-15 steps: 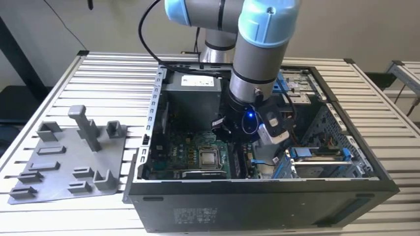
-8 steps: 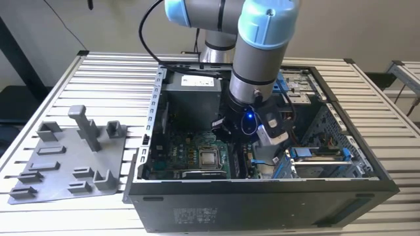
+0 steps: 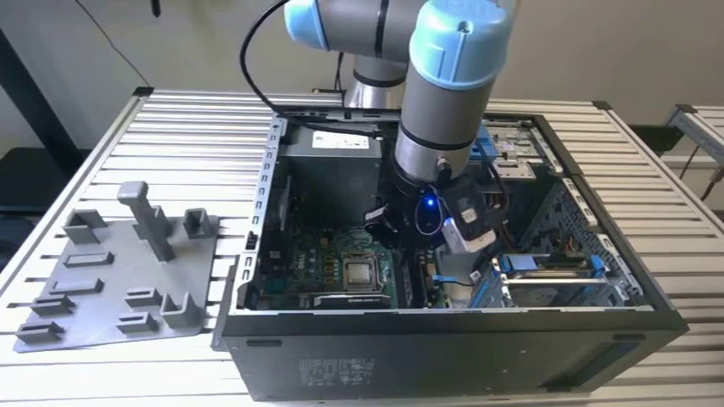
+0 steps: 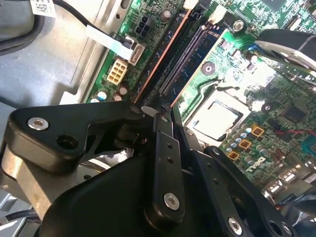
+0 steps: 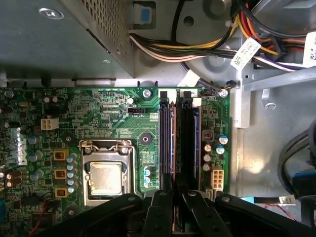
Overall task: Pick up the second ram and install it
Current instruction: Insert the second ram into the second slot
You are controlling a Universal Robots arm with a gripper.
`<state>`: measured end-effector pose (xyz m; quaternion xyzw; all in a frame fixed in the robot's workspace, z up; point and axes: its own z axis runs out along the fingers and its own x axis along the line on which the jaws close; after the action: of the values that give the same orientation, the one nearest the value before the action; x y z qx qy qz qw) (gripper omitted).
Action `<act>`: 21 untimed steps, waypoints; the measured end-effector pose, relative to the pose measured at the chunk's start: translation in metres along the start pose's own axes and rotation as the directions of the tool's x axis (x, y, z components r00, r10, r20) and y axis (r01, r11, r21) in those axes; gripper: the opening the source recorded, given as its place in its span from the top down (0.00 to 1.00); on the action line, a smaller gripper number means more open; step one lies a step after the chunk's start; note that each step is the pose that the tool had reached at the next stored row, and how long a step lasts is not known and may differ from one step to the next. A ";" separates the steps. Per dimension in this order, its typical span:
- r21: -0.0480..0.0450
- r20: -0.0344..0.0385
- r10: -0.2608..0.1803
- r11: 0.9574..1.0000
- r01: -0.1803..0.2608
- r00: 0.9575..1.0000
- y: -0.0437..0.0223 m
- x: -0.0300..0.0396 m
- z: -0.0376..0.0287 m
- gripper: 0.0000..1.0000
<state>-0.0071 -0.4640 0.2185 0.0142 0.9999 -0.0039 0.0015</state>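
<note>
The claw (image 5: 173, 210) sat narrow, seemingly pinching the middle of the second ram (image 5: 169, 148), whose long axis ran toward 12 o'clock in the exterior view.

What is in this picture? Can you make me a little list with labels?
Place: open computer case on a slatted table
Gripper: down inside the case, around the middle of the memory slots
Second ram: cannot tell it from the slots
Beside the slots: processor
Outside the case: grey fixture, at the exterior view's left
</note>
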 end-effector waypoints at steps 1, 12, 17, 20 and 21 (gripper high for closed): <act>0.000 0.000 0.000 1.000 0.000 1.000 0.0000 0.0000 0.0000 0.86; 0.000 0.000 0.000 1.000 0.000 1.000 0.0015 0.0000 0.0011 0.86; 0.000 0.000 0.000 1.000 0.000 1.000 0.0015 -0.0002 0.0011 0.86; 0.000 0.000 -0.004 1.000 0.004 1.000 0.0015 -0.0003 0.0011 0.86; 0.000 0.000 -0.007 1.000 0.007 1.000 0.0015 -0.0003 0.0012 0.86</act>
<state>-0.0067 -0.4625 0.2174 0.0108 0.9999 -0.0037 0.0015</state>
